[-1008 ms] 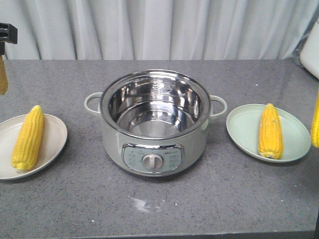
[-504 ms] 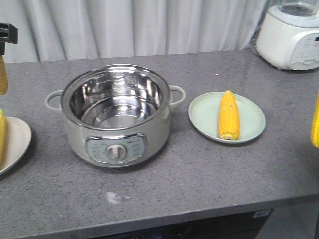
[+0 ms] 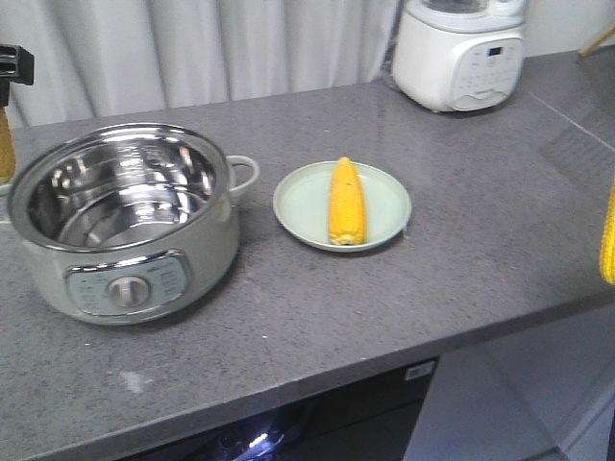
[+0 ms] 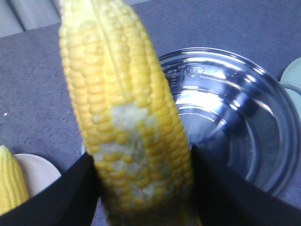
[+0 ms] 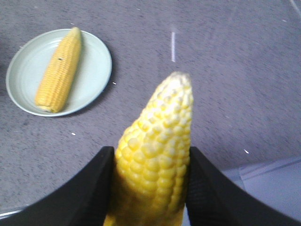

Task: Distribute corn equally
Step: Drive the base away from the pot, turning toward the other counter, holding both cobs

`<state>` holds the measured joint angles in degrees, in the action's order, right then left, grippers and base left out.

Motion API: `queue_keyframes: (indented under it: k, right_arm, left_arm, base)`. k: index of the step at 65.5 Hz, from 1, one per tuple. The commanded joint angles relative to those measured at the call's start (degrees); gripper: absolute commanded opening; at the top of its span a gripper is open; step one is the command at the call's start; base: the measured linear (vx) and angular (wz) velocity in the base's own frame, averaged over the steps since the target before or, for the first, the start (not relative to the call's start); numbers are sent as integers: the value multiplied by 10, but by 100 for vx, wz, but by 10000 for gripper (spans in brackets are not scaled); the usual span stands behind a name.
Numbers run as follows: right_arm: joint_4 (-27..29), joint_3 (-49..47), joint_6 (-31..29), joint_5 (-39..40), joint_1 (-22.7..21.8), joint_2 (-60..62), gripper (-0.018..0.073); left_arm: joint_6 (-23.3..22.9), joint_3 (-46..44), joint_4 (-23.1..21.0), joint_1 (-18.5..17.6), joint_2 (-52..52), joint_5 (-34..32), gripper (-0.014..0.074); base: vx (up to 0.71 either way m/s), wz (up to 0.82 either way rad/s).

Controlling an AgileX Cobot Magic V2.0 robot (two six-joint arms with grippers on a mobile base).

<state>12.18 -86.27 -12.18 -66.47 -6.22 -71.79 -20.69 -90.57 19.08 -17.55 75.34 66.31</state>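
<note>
Yellow cob (image 4: 113, 84) is sitting clamped in my left end effector (image 4: 141, 162) near the steel pot (image 4: 244, 122); I'm seeing my right end effector (image 5: 148, 157) gripping a second cob (image 5: 164, 108).

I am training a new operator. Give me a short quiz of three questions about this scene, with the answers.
1. True or false: a corn cob lies inside the electric pot.
2. How many cobs lie on the green plate? A) none B) one C) two
3. Fill in: the right gripper is shut on a ____.

Key: 1 false, the pot is empty; 2 B; 3 corn cob.
</note>
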Motion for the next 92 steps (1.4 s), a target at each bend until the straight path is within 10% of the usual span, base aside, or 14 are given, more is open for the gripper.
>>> queue_keyframes:
  k: [1, 92]
  right_arm:
    - [7, -14, -1, 34, -2, 14, 80]
    - [7, -14, -1, 34, -2, 14, 80]
  left_arm:
    - [-3, -16, 12, 0, -16, -30, 93]
    - [-3, -16, 12, 0, -16, -30, 93]
  base:
    - [-5, -34]
    - [-6, -45]
